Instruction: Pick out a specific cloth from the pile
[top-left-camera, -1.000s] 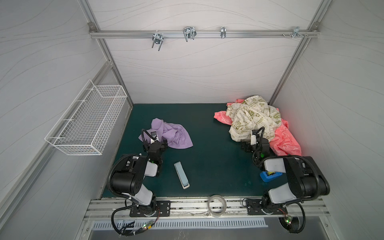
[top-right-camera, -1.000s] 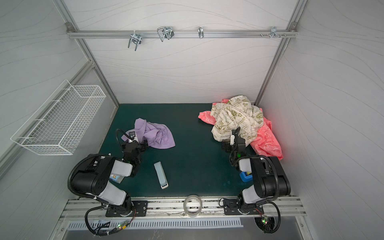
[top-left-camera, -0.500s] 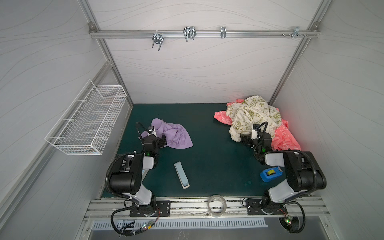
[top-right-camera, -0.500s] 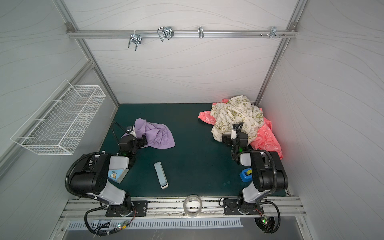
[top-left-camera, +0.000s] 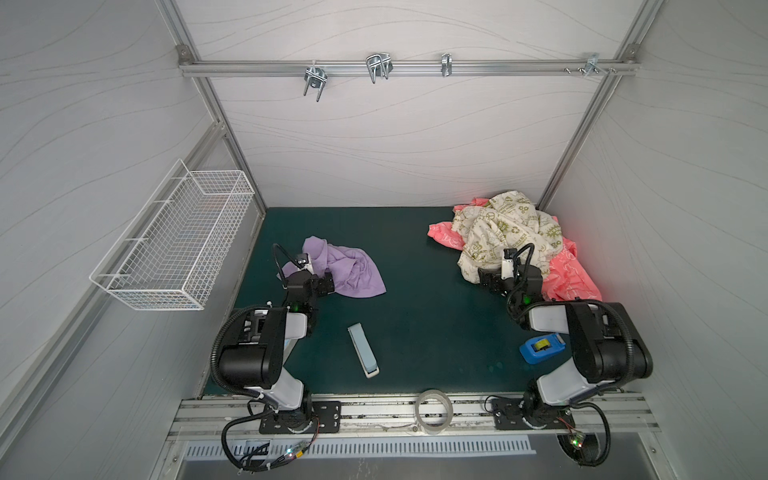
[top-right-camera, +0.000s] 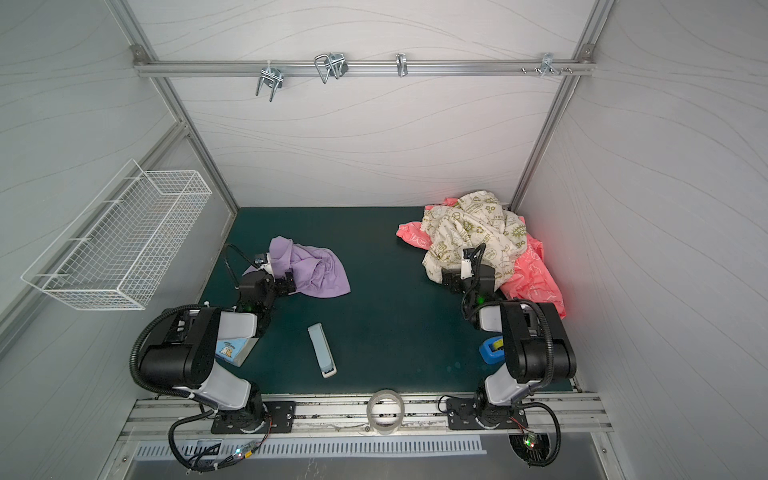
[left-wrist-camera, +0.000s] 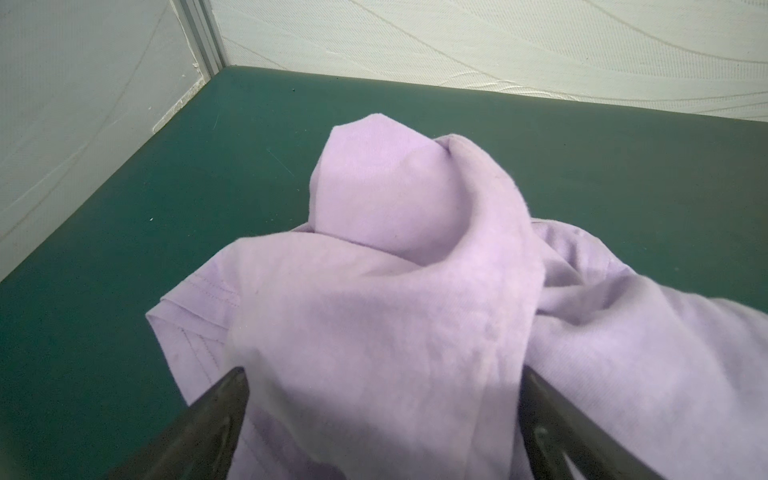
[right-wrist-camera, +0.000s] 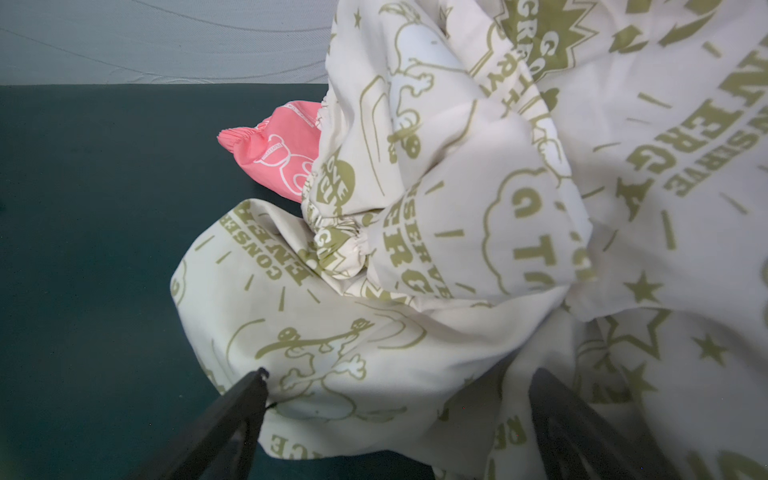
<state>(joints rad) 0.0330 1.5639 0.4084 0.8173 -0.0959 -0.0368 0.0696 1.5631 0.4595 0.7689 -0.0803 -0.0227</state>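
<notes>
The cloth (top-left-camera: 353, 274) (top-right-camera: 318, 270), plain lilac, lies crumpled on the green mat left of centre, apart from the pile (top-left-camera: 509, 232) (top-right-camera: 469, 232) at the back right. The pile is a cream cloth with olive prints (right-wrist-camera: 457, 249) lying over a coral-pink cloth (right-wrist-camera: 278, 145). My left gripper (top-left-camera: 324, 284) (left-wrist-camera: 380, 390) is open at the lilac cloth's near-left edge, a fold of it lying between the wide-apart fingers. My right gripper (top-left-camera: 488, 277) (right-wrist-camera: 395, 390) is open at the pile's front edge, with cream fabric between its fingers.
A white wire basket (top-left-camera: 174, 245) hangs on the left wall. A pale blue stapler-like bar (top-left-camera: 363, 349) lies mid-front, and a blue tape dispenser (top-left-camera: 540, 347) lies by the right arm. A tape roll (top-left-camera: 434, 409) sits on the front rail. A small printed box (top-right-camera: 230, 351) lies under the left arm.
Both arms have reached further toward the back. The left gripper has closed in on the lilac cloth, the right on the cream cloth's edge. The cloths have not moved.
</notes>
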